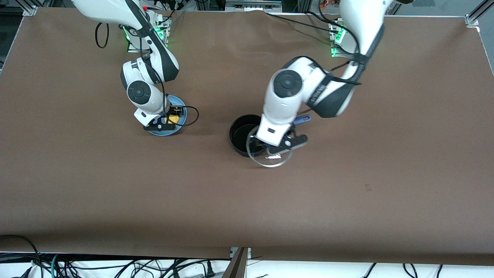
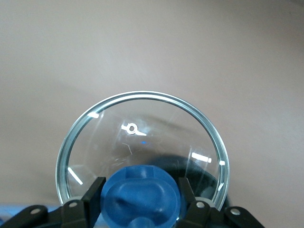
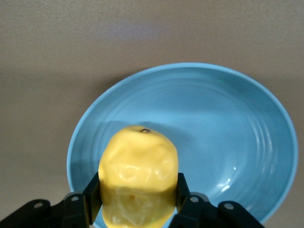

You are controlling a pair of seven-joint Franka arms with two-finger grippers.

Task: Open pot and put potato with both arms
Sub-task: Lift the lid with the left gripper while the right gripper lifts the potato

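Observation:
The black pot (image 1: pixel 242 135) stands open mid-table, its blue handle (image 1: pixel 305 118) pointing toward the left arm's end. My left gripper (image 1: pixel 276 148) is shut on the blue knob (image 2: pixel 140 194) of the round glass lid (image 1: pixel 270 157), holding it over the pot's rim and the table beside it. In the left wrist view the lid (image 2: pixel 142 137) fills the middle, with my left gripper (image 2: pixel 140 189) clamped on the knob. My right gripper (image 1: pixel 166 122) is shut on the yellow potato (image 1: pixel 174 119) just over the light-blue plate (image 1: pixel 181 116). The right wrist view shows the potato (image 3: pixel 137 171) between the fingers of my right gripper (image 3: pixel 137 192).
The light-blue plate (image 3: pixel 223 128) sits toward the right arm's end, with nothing else on it. A black cable (image 1: pixel 193 116) loops beside it. Brown table surface (image 1: pixel 247 208) spreads all around; cables hang below its front edge.

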